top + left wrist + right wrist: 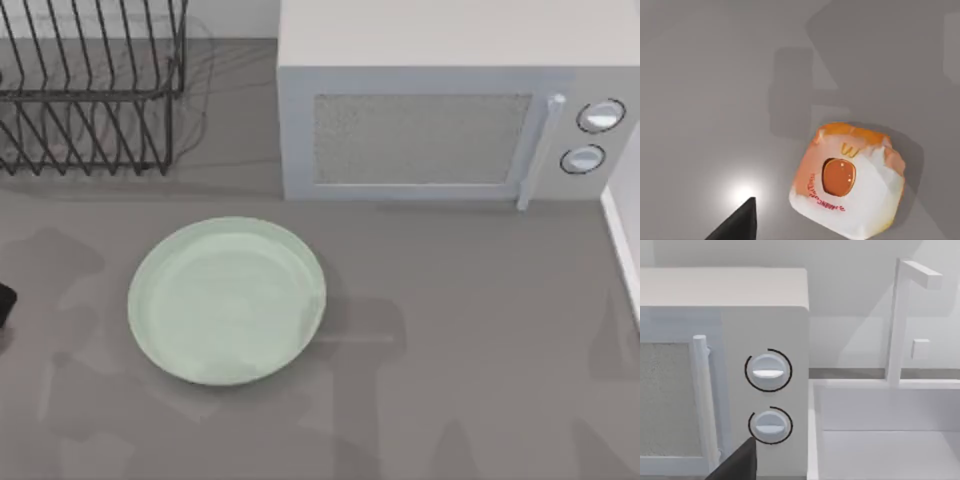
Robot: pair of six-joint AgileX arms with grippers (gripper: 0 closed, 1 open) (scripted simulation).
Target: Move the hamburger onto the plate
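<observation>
Left hand point(735, 225) – cut off, grip unclear | hamburger point(847, 182) lies beside | plate point(228, 300) bare

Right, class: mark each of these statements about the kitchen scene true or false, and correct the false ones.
1. The plate has nothing on it. True.
2. The hamburger lies on the plate. False: in the left wrist view it lies on the bare grey table.
3. The microwave door is shut. True.
4. The dish rack stands at the table's right. False: it stands at the back left, in the top view.
5. The microwave has three dials. False: it has two, one above the other, seen in the right wrist view.
</observation>
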